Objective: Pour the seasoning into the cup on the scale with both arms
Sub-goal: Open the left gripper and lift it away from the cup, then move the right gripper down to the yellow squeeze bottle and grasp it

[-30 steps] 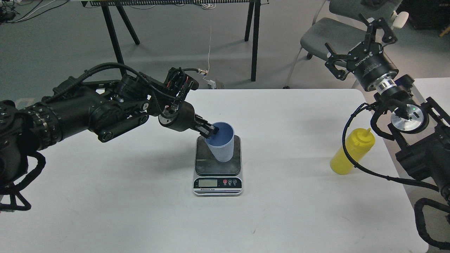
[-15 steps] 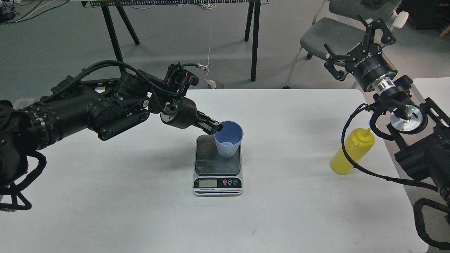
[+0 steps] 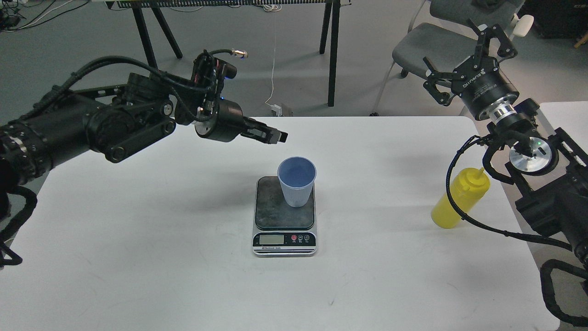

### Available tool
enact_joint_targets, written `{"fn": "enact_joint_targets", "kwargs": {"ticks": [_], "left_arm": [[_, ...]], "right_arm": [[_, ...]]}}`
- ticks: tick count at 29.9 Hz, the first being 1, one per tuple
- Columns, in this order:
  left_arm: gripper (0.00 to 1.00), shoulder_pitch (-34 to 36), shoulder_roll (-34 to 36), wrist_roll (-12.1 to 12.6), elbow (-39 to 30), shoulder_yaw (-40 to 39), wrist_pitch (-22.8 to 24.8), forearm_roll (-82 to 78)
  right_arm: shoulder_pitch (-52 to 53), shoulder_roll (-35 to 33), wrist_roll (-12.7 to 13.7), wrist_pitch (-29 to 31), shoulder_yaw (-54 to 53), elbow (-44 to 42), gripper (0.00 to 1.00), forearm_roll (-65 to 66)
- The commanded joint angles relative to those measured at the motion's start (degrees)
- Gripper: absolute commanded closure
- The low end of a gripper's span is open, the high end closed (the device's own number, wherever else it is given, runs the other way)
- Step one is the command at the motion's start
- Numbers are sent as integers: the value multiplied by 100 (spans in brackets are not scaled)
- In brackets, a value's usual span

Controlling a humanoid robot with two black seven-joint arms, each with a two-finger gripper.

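The light blue ribbed cup [image 3: 297, 183] stands upright on the back right of the scale's dark platform [image 3: 275, 209]. My left gripper [image 3: 277, 136] hovers up and to the left of the cup, apart from it, with its fingers slightly parted and empty. The yellow squeeze bottle [image 3: 460, 198] stands on the table at the right, with a black cable of my right arm crossing in front of it. My right gripper [image 3: 460, 51] is raised high above and behind the bottle, wide open and empty.
The white table [image 3: 183, 257] ends just right of the bottle. A grey chair [image 3: 427, 43] and black table legs [image 3: 331, 55] stand on the floor behind. A second white surface [image 3: 562, 115] lies at the right edge.
My left gripper let go of the cup and moved up and back to the left. The cup, tilted a second ago, now stands upright on the scale. The right arm stayed still.
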State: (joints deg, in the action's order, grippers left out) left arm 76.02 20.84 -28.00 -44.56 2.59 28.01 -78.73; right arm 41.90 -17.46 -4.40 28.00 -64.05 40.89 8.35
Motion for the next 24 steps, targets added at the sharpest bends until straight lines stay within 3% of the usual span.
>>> {"fn": "enact_joint_targets", "kwargs": {"ticks": [1,5,8,12,16,19,24], "left_arm": [[50,124,438,0,87,-775,-1,1321],[41,-95,632,0,394,-1874,-1,3237],[36,-631,544,0,1253,-2587,-1,4434],[31,-826,62,0,2476,-2782,-1,5524],[28,-1229,-9,0,2803,-2747,-1,6562],[27,-1371,-10,0,2829,-2747,-1,6765],[27,-1528,8,0,3013,-2764,-1,6836]], "right_arm": [[-6,-3,-9,0,-46,-10,0,-87],[-120,-90,26,0,-46,-2,0,-570],[-156,-476,62,0,50,24,0,-939],[-313,-1161,106,0,147,60,0,-1405],[-752,-1908,193,0,174,121,0,-2160],[-1332,-2374,456,0,165,367,0,-2784],[-2737,-2999,1378,0,147,754,0,-4313]]}}
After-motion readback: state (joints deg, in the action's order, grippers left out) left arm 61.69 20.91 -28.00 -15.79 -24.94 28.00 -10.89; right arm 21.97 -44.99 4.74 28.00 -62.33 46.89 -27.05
